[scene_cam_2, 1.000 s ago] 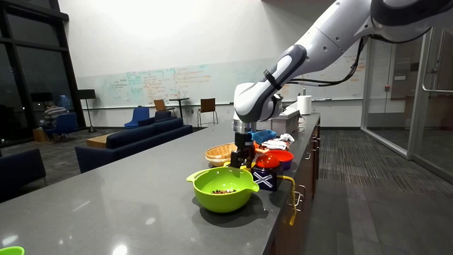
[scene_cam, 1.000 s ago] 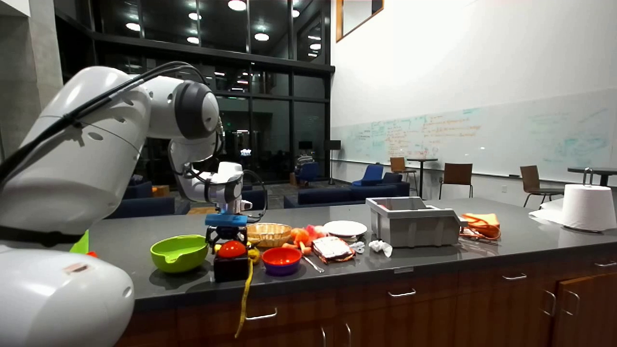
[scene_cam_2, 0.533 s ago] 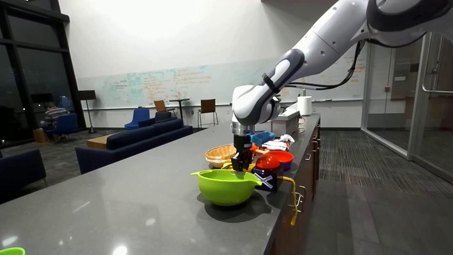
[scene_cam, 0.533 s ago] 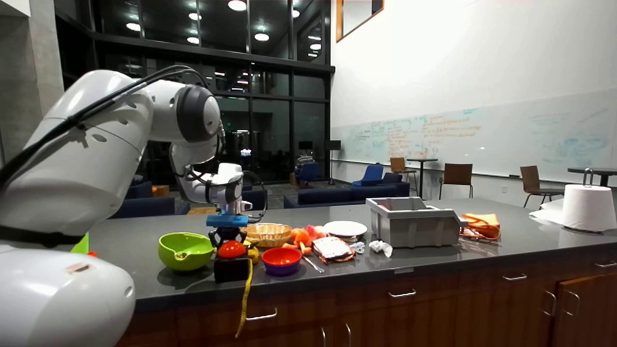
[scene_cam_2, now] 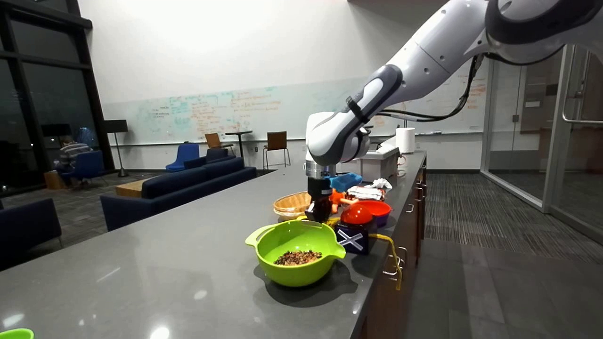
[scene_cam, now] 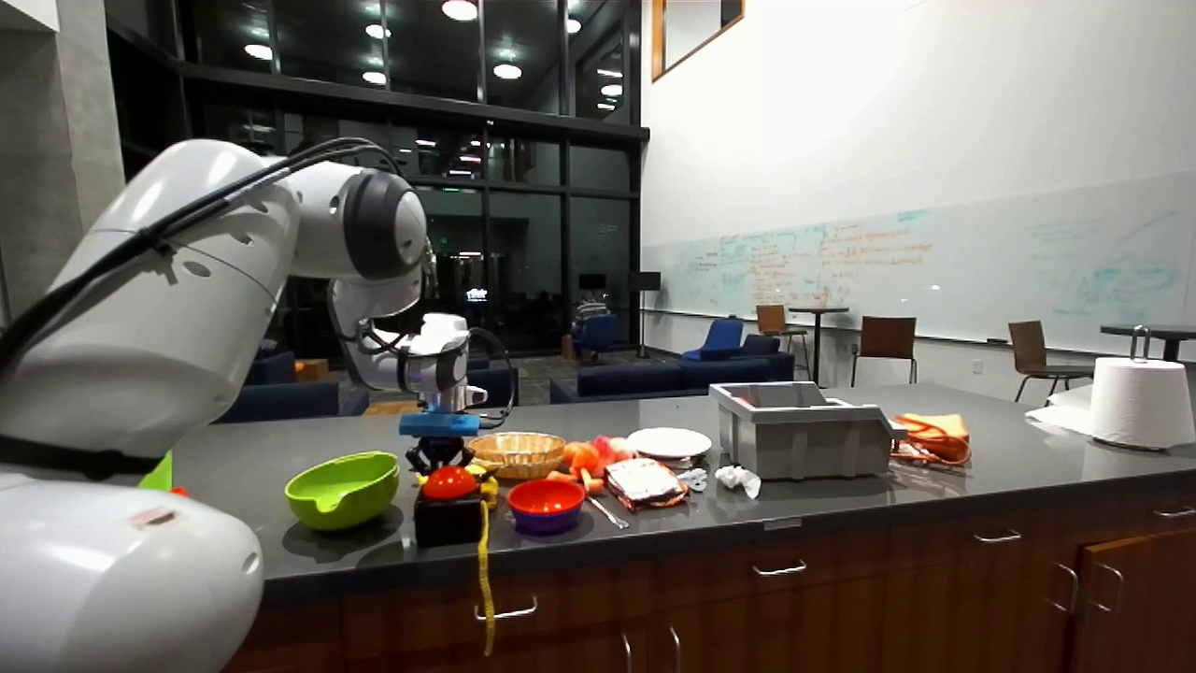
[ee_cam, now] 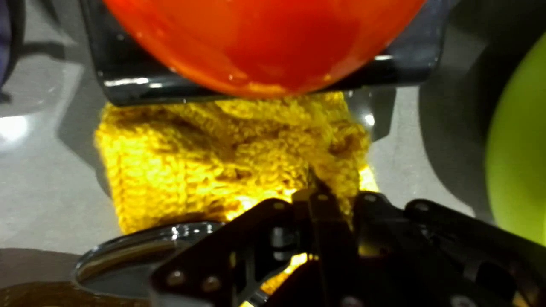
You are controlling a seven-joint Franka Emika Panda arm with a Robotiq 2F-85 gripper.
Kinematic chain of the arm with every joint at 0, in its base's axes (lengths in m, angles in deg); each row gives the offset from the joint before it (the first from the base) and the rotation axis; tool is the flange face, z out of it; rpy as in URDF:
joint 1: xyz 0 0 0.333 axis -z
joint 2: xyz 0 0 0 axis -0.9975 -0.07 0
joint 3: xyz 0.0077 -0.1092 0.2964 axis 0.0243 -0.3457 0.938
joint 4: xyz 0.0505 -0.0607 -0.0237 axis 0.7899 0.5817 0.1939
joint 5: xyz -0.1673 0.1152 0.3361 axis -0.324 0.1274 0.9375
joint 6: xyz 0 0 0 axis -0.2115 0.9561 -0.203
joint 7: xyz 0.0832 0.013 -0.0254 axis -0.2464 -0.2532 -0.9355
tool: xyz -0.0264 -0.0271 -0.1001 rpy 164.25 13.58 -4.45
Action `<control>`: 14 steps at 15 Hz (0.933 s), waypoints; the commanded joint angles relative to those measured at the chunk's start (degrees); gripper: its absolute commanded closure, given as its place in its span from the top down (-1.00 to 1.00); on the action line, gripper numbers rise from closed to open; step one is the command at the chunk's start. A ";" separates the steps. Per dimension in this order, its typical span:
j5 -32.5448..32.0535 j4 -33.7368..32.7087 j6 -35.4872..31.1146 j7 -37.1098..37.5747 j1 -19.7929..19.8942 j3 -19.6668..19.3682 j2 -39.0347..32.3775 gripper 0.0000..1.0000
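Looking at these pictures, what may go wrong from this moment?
The gripper seems closed on the yellow knitted cloth, right next to the black box: pulling could shift the box. The green bowl nearby looks tilted, so a bump might spill its small bits. The yellow strap hangs by a drawer handle and may snag.

On the surface (scene_cam_2: pixel 155 273), a wicker basket (scene_cam: pixel 523 465) near a bowl (scene_cam: pixel 548 523), red inside and purple outside; farther along, a white plate (scene_cam: pixel 668 442), crumpled white tissue (scene_cam: pixel 738 481) beside a grey plastic bin (scene_cam: pixel 813 451) and, well apart, a paper towel roll (scene_cam: pixel 1142 404). Beyond, a navy sofa (scene_cam_2: pixel 198 181), a floor lamp (scene_cam_2: pixel 115 125), a seated person (scene_cam_2: pixel 74 149) in a striped top, a whiteboard (scene_cam: pixel 981 271) with teal and orange writing.
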 commanded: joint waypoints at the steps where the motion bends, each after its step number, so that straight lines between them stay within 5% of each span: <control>1: 1.48 -2.31 1.39 -0.05 0.44 0.53 -0.69 -0.97; 7: 13.37 -5.92 1.62 -1.13 4.15 3.55 -0.08 -0.97; 14: 19.05 -8.34 -0.04 -0.72 4.99 3.95 0.36 -0.97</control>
